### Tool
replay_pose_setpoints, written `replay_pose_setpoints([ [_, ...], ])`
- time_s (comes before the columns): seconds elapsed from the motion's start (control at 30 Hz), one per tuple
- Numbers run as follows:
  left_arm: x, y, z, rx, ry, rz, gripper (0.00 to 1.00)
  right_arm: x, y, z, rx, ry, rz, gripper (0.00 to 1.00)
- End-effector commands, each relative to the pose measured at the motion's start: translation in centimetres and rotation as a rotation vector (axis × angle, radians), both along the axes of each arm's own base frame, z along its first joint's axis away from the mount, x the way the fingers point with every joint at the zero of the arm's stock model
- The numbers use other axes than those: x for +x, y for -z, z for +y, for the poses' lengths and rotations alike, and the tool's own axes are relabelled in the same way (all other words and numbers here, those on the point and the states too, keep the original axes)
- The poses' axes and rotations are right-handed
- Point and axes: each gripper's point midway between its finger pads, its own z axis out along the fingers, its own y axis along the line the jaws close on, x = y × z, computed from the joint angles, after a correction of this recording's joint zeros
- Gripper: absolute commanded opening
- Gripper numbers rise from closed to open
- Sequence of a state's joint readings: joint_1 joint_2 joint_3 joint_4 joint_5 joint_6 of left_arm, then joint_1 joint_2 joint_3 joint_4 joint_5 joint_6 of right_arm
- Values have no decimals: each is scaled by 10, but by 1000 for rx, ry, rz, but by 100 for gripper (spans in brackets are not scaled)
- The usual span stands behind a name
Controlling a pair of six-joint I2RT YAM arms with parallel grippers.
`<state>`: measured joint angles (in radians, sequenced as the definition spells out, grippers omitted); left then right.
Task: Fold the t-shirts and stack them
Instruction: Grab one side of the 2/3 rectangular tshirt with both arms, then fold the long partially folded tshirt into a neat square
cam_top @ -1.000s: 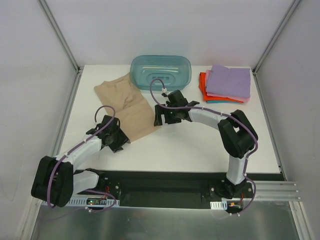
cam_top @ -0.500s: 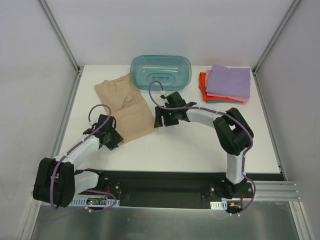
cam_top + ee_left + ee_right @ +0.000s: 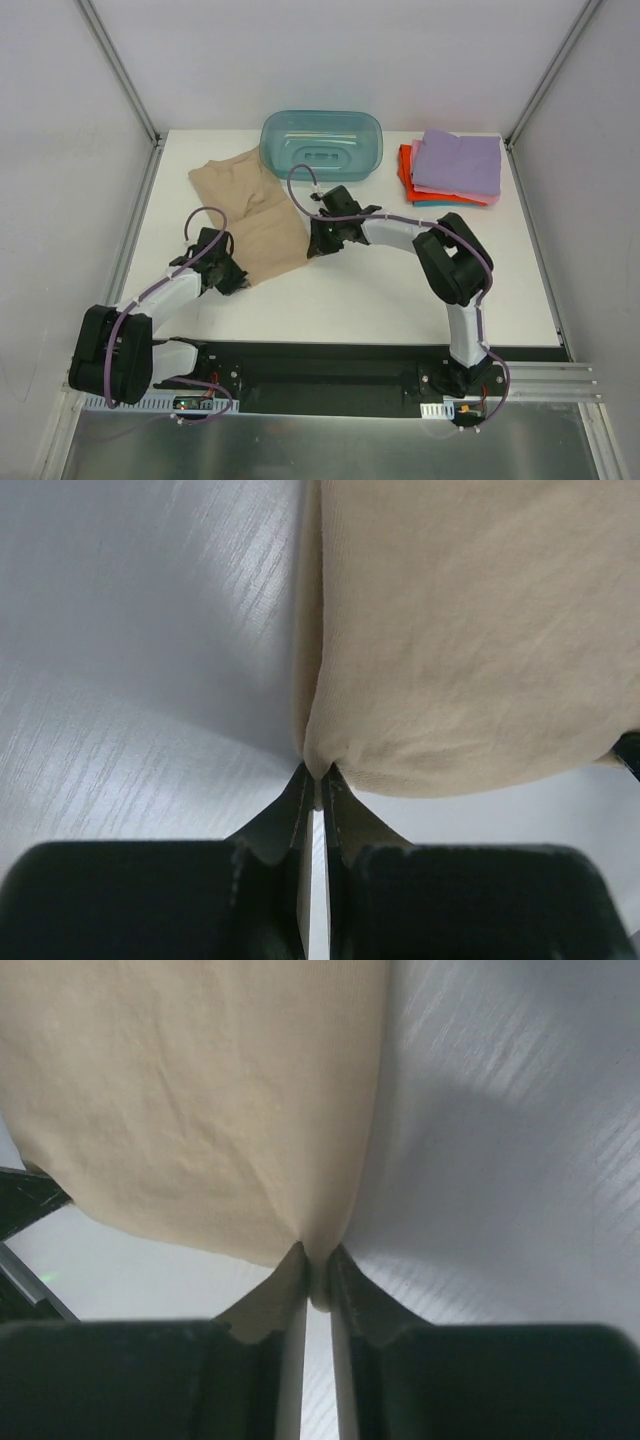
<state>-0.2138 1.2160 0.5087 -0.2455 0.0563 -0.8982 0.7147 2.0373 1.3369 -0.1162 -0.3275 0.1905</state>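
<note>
Mid-fold on the tan-beige short-sleeved cloth t-shirt (image 3: 250, 205), lying spread on the left-rear part of the white counter (image 3: 400, 290), close beside the translucent teal plastic tub (image 3: 322, 143). Gripping its near hem at both ends: left gripper (image 3: 230, 277) clamped on the near-left corner, right gripper (image 3: 317, 244) clamped on the near-right corner. Probably held at two corners to lift the hem level and carry it toward the collar end without skewing the fold or letting one side drag. Parked well apart at right-rear: stack of folded t-shirts (image 3: 455, 165), lilac on top, with pink, orange-red and teal edges below. Likely kept clear of the working area as the drop spot for this one. From the top camera: whole layout, shirt outline, a crease near the sleeves, both arms reaching inward. No read on the grip there, with the tips hidden under the wrist housings. From the wrist cameras: left fingers (image 3: 290, 815) and right fingers (image 3: 282, 1295) closed almost together, a thin fold of tan cloth nipped at the very tips and fanning out beyond. Shallow bite on both sides, so some slip risk on lift. Nothing of the stack or tub in the wrist views.
</note>
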Motion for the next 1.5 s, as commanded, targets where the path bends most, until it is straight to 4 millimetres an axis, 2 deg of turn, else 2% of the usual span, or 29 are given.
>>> replay_pose_setpoints([
  [0.0,-20,2,-5,-26,66,10,0,-7,-11,-10,-17,32,-8,10],
  [0.03,-23,1,-8,-38,75,5,0,-11,-14,-14,-22,31,-9,7],
  [0.07,-36,5,-15,-63,106,23,0,-13,-28,-16,-6,33,-29,6],
  [0.13,-46,-4,-28,-109,153,-9,0,-32,-25,-34,-42,36,8,4],
  [0.17,-63,-2,-37,-129,190,24,0,-41,-25,-41,-54,36,23,1],
  [0.3,-92,-24,-69,-204,295,-42,0,-92,-41,-76,-45,29,78,1],
  [0.33,-98,-28,-75,-235,297,-39,0,-100,-44,-82,-49,31,80,1],
  [0.4,-117,-42,-92,-291,378,-60,0,-120,-54,-100,-72,31,80,1],
  [0.47,-128,-58,-105,-347,414,-85,0,-139,-50,-117,-109,21,104,1],
  [0.5,-140,-61,-112,-347,474,-86,0,-151,-53,-125,-123,10,118,1],
  [0.53,-143,-74,-118,-363,508,-113,0,-159,-63,-130,-107,2,104,1],
  [0.6,-150,-87,-126,-374,585,-138,0,-173,-72,-145,-130,-6,108,1],
  [0.63,-155,-102,-134,-384,645,-168,0,-175,-85,-149,-114,-9,73,1],
  [0.7,-159,-110,-142,-377,701,-180,0,-178,-98,-159,-136,-22,44,1],
  [0.73,-161,-121,-147,-383,733,-201,0,-178,-104,-162,-138,-26,26,1],
  [0.77,-160,-122,-149,-378,741,-200,0,-175,-115,-161,-127,-24,-2,1],
  [0.8,-160,-125,-150,-375,750,-208,0,-175,-117,-165,-145,-22,-8,1],
  [0.97,-138,-142,-147,-315,707,-319,0,-152,-136,-162,-168,-10,-72,1],
  [1.0,-133,-144,-146,-303,694,-338,0,-140,-144,-160,-170,10,-95,1],
  [1.1,-122,-153,-139,-265,652,-396,0,-119,-151,-156,-180,35,-112,1],
  [1.17,-113,-153,-129,-211,608,-422,0,-102,-168,-148,-154,44,-158,1],
  [1.2,-109,-153,-125,-195,589,-430,0,-95,-165,-144,-161,38,-146,1],
  [1.23,-105,-157,-122,-185,564,-441,0,-86,-179,-138,-143,38,-173,1],
  [1.4,-77,-170,-103,-104,414,-513,0,-54,-194,-119,-126,26,-203,1],
  [1.43,-73,-171,-100,-88,402,-518,0,-47,-188,-114,-138,22,-189,1],
  [1.47,-68,-170,-98,-72,382,-517,0,-37,-199,-110,-121,28,-212,1],
])
